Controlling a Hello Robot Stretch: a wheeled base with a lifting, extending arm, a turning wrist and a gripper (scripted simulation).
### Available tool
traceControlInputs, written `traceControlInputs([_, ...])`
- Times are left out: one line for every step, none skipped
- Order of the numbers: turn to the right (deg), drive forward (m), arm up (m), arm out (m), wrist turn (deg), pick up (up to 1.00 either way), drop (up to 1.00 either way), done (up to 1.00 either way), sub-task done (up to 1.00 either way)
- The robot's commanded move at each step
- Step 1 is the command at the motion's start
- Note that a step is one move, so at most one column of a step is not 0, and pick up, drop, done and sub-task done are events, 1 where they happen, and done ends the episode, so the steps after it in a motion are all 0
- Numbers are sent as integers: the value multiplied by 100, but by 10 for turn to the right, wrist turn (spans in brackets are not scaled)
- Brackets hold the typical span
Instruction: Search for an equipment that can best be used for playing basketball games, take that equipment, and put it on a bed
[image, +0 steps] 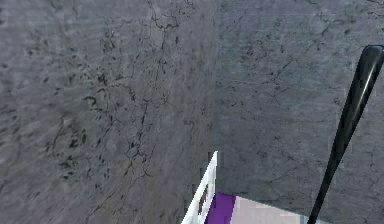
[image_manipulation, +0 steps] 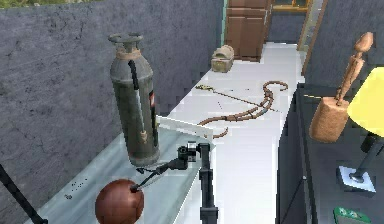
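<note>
Grey canister (image_manipulation: 133, 100) stands upright on pale blue-grey bed, contents hidden. Reddish-brown ball (image_manipulation: 119, 202) sits at the hand (image_manipulation: 150, 178) tip, near the bed's near-left edge; can't tell if grasped. Grey wall (image: 100, 100) close ahead, dark bat (image: 345, 120) leaning right.

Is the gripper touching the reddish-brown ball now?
Cannot tell. In the arm side view the fingers of the gripper end at the upper edge of the ball; neither contact nor gap shows plainly.
</note>
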Motion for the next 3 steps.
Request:
traceControlInputs([0, 0, 10, 0, 0, 0, 0, 0, 0])
traceControlInputs([0, 0, 0, -8, 0, 0, 0, 0, 0])
traceControlInputs([0, 0, 0, 0, 0, 0, 0, 100, 0])
